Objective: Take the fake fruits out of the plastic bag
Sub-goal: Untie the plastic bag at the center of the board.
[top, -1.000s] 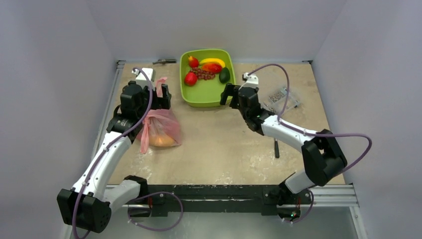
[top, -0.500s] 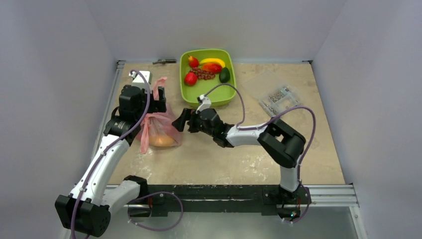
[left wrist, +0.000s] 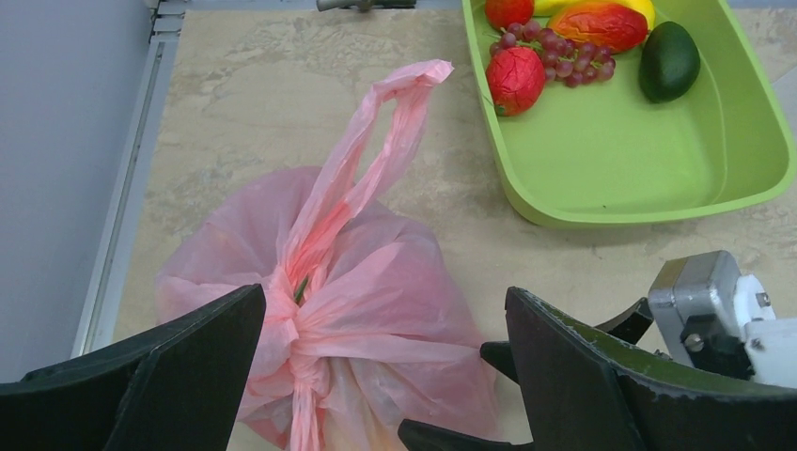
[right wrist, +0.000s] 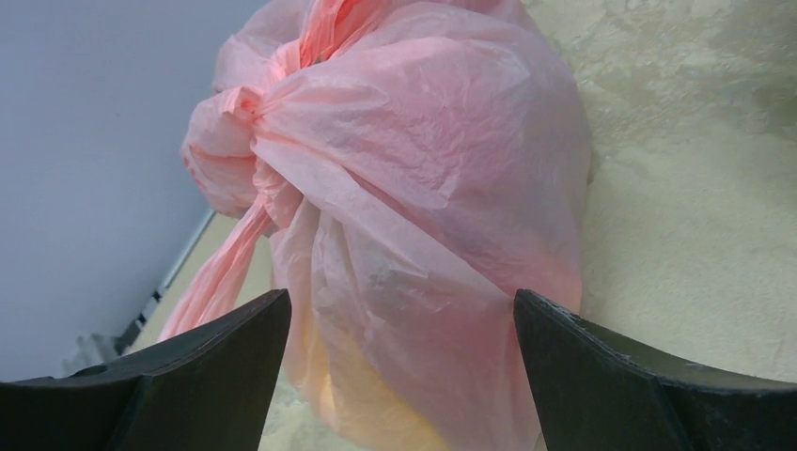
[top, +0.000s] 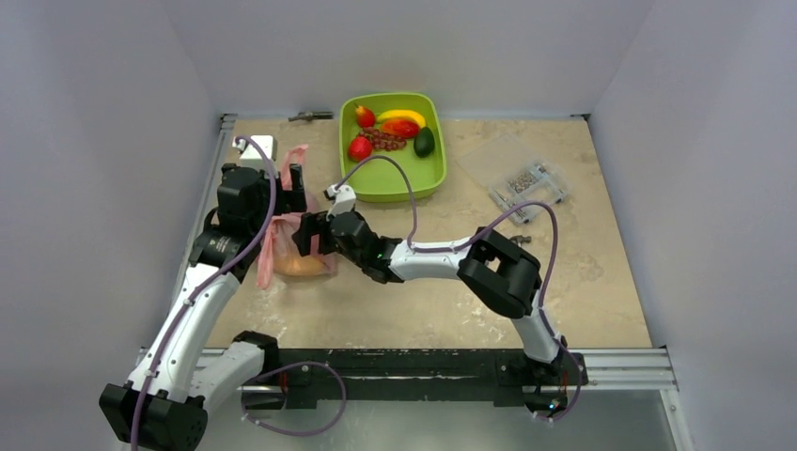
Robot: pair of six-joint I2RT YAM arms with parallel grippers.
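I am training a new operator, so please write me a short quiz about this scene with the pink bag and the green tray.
1. True or false: the handles of the plastic bag are tied in a knot.
2. Of the left gripper and the right gripper, which are open? A) neither B) only the left C) both
3. Where does the avocado lie?
Key: 1 true; 2 C; 3 in the green tray.
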